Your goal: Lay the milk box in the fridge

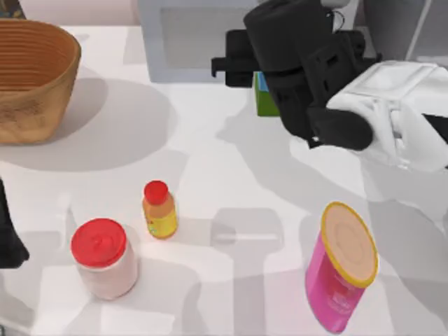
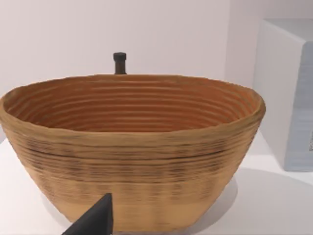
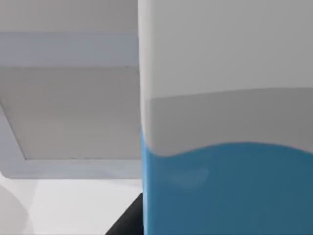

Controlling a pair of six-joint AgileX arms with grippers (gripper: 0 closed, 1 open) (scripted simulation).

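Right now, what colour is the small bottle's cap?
Red, above an orange-yellow body; the small bottle shows best in the top view.

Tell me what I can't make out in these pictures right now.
- Milk box: top view, mostly hidden under the right arm; a blue and green sliver shows.
- Right tool: top view, its fingers are covered by the arm's black body, so the grip is unclear.
- Fridge: top view, cut off by the upper right edge.
- Left tool: left wrist view, one dark tip before the basket.

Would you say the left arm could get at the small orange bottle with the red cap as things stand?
Probably yes: the left hand sits at the table's left edge, with only the red-lidded jar near the orange bottle.
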